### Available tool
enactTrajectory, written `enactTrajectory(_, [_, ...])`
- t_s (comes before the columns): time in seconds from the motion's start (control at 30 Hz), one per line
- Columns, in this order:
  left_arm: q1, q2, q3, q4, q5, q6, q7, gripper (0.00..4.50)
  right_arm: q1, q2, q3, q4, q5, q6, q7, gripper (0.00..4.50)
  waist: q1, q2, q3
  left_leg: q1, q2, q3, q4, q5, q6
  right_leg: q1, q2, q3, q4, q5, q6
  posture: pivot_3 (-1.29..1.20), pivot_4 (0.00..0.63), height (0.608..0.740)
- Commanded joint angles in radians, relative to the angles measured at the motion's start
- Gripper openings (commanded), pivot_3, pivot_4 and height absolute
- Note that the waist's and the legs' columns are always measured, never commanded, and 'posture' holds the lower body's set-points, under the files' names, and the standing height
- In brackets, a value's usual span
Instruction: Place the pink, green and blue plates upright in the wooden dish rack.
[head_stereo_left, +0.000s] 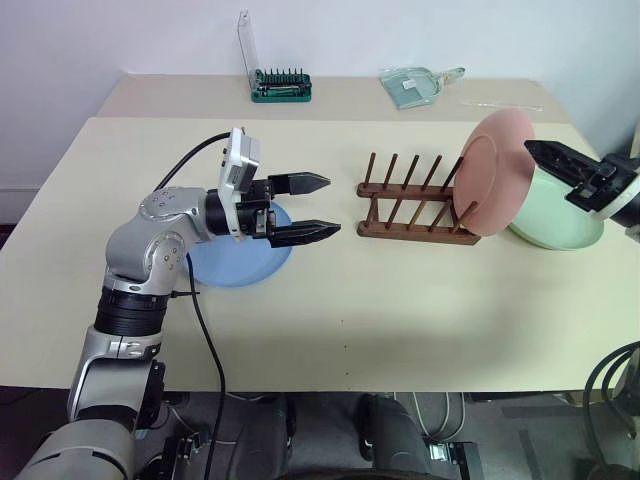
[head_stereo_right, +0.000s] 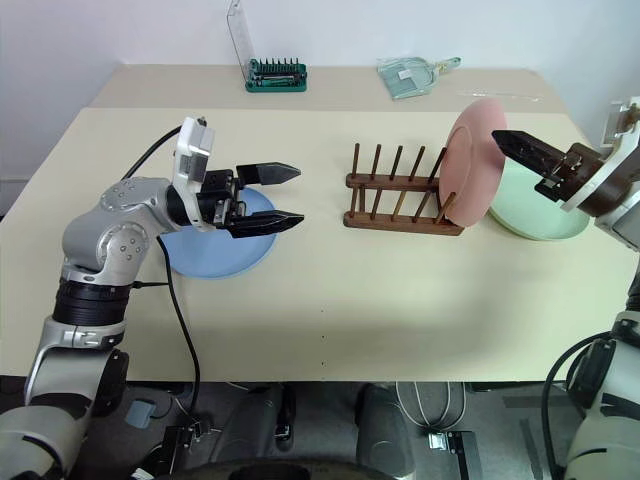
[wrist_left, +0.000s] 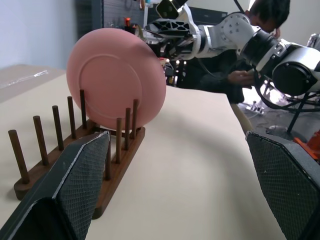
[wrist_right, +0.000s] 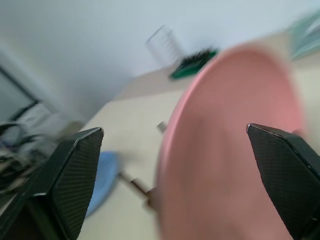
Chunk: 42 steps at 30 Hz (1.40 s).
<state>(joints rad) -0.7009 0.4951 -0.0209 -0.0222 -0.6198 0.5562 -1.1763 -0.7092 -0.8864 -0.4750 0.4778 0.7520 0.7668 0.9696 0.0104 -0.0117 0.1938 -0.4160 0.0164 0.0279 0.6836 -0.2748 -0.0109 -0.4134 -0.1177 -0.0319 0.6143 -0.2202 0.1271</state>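
The pale surface (head_stereo_left: 400, 320) carries everything. On it, toward my right, my pink plate (head_stereo_left: 495, 170) stands upright at the right end of the wooden dish rack (head_stereo_left: 415, 205), leaning among the last pegs, and just to the right of it the green plate (head_stereo_left: 560, 225) lies flat. The blue plate (head_stereo_left: 240, 262) lies flat on my left, well apart from the rack. My left tool (head_stereo_left: 315, 208) hangs level over the blue plate's edge, pointing at the rack, its fingers spread wide and empty. My right tool (head_stereo_right: 522, 148) sits beside the pink plate's upper rim with fingers apart, one on each side and neither gripping it. A green bit holder (head_stereo_left: 281, 85) stands at the far edge.
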Motion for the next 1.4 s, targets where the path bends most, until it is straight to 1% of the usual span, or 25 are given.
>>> enactTrajectory(0.03, [-0.017,-0.005,0.011,-0.025,-0.014,-0.008,0.003,4.5,-0.091,0.01,-0.134,0.004,-0.008,-0.205,-0.123,4.4,0.0,0.0,0.0,0.0,0.0,0.0,0.0,0.0,0.0,0.0,0.0,0.0,0.0,0.0,0.0,0.0,0.15,0.724])
enactTrajectory(0.1, [-0.016,-0.007,0.01,-0.025,-0.012,-0.009,0.004,4.5,-0.118,0.008,-0.175,0.04,0.005,-0.222,-0.176,4.4,0.001,0.001,0.0,0.0,0.0,0.0,0.0,0.0,0.0,0.0,0.0,0.0,0.0,0.0,0.0,0.0,0.15,0.724])
enactTrajectory(0.13, [-0.016,-0.009,0.011,-0.025,-0.014,-0.006,0.005,4.5,-0.098,-0.001,-0.155,0.035,-0.042,-0.271,-0.186,4.4,0.003,0.0,0.0,0.0,0.0,0.0,0.0,0.0,0.0,0.0,0.0,0.0,0.0,0.0,0.0,0.0,0.15,0.724])
enactTrajectory(0.2, [-0.015,-0.008,0.008,-0.027,-0.005,-0.017,0.004,4.5,-0.008,-0.04,-0.043,0.004,-0.212,-0.416,-0.177,4.4,0.004,0.0,0.0,0.0,0.0,0.0,0.0,0.0,0.0,0.0,0.0,0.0,0.0,0.0,0.0,0.0,0.15,0.724])
enactTrajectory(0.23, [-0.017,-0.008,0.008,-0.027,-0.007,-0.014,0.004,4.5,0.047,-0.078,0.027,0.004,-0.317,-0.513,-0.168,4.4,0.004,0.0,0.0,0.0,0.0,0.0,0.0,0.0,0.0,0.0,0.0,0.0,-0.001,0.0,0.001,0.0,0.15,0.724])
enactTrajectory(0.3, [-0.02,-0.013,0.014,-0.024,-0.008,-0.027,0.005,4.5,0.091,-0.133,0.064,0.026,-0.37,-0.545,-0.136,4.4,-0.001,0.0,0.0,0.0,-0.001,0.001,0.0,0.0,0.0,0.0,0.0,0.0,-0.001,-0.001,0.001,0.0,0.15,0.724])
enactTrajectory(0.37, [-0.031,-0.017,0.038,-0.004,-0.017,-0.038,0.01,4.5,0.088,-0.184,0.08,0.113,-0.421,-0.578,-0.148,4.4,-0.005,0.003,0.001,0.0,-0.001,0.002,0.0,0.0,0.0,0.0,-0.001,0.002,0.0,0.0,0.001,0.0,0.15,0.724])
enactTrajectory(0.4, [-0.036,-0.018,0.051,0.006,-0.015,-0.059,0.009,4.5,0.097,-0.209,0.109,0.151,-0.472,-0.623,-0.157,4.4,-0.006,0.005,0.001,0.0,-0.001,0.002,0.0,0.0,0.0,0.0,-0.001,0.002,0.0,0.0,0.001,0.0,0.15,0.724])
enactTrajectory(0.5, [-0.051,-0.012,0.073,0.02,-0.046,-0.029,0.004,4.5,0.113,-0.238,0.181,0.198,-0.555,-0.68,-0.148,4.4,-0.01,0.006,0.001,0.0,0.0,0.002,0.0,0.0,0.0,-0.001,0.0,0.002,0.001,-0.001,0.001,0.0,0.15,0.724])
enactTrajectory(0.63, [-0.055,-0.012,0.065,0.025,-0.023,-0.06,-0.005,4.5,0.15,-0.219,0.239,0.178,-0.569,-0.643,-0.059,4.4,-0.025,0.005,0.001,0.001,0.0,0.002,-0.001,0.0,0.0,-0.001,0.0,0.002,0.0,-0.001,0.001,0.0,0.15,0.724])
enactTrajectory(0.67, [-0.055,-0.012,0.064,0.026,-0.023,-0.06,-0.004,4.5,0.169,-0.205,0.261,0.15,-0.546,-0.593,0.003,4.4,-0.025,0.005,0.001,0.001,0.0,0.002,-0.001,0.0,0.0,-0.001,0.0,0.002,0.0,-0.001,0.001,0.0,0.15,0.724])
enactTrajectory(0.77, [-0.057,-0.012,0.061,0.028,-0.025,-0.062,-0.006,4.5,0.172,-0.161,0.306,0.11,-0.503,-0.477,0.11,4.4,-0.026,0.005,0.001,0.001,0.0,0.002,-0.001,0.0,0.0,0.0,0.0,0.002,0.0,-0.001,0.001,0.0,0.15,0.724])
enactTrajectory(1.0, [-0.047,0.0,0.059,0.006,-0.025,-0.055,0.0,4.5,0.012,-0.087,0.408,0.316,-0.63,-0.542,0.049,4.4,-0.02,0.006,0.001,0.001,0.0,0.002,0.0,0.0,0.0,0.0,0.0,0.002,0.0,-0.001,0.001,0.0,0.15,0.724])
enactTrajectory(1.07, [-0.038,0.006,0.058,-0.002,-0.02,-0.056,0.004,4.5,-0.017,-0.068,0.434,0.38,-0.673,-0.588,0.014,4.4,-0.021,0.005,0.001,0.001,0.0,0.001,0.0,0.0,0.0,0.0,0.0,0.002,0.0,-0.001,0.001,0.0,0.15,0.724])
enactTrajectory(1.27, [-0.022,0.019,0.059,-0.028,-0.026,-0.047,0.021,4.5,-0.07,-0.027,0.489,0.537,-0.758,-0.621,-0.037,4.4,-0.024,0.005,0.001,0.001,0.0,0.002,0.0,0.001,-0.003,0.0,0.0,0.002,0.0,-0.001,0.001,0.0,0.15,0.724])
enactTrajectory(1.33, [-0.021,0.022,0.059,-0.033,-0.027,-0.045,0.025,4.5,-0.089,-0.019,0.482,0.577,-0.762,-0.624,-0.055,3.88,-0.024,0.005,0.001,0.002,0.0,0.002,0.0,0.001,-0.002,0.001,0.0,0.002,0.0,-0.001,0.001,0.0,0.15,0.724])
enactTrajectory(1.4, [-0.022,0.025,0.059,-0.037,-0.029,-0.042,0.029,4.5,-0.11,-0.018,0.482,0.602,-0.779,-0.637,-0.098,3.16,-0.023,0.005,0.001,0.003,0.0,0.002,0.0,0.001,-0.002,0.002,0.0,0.002,0.0,-0.001,0.001,0.0,0.15,0.724])
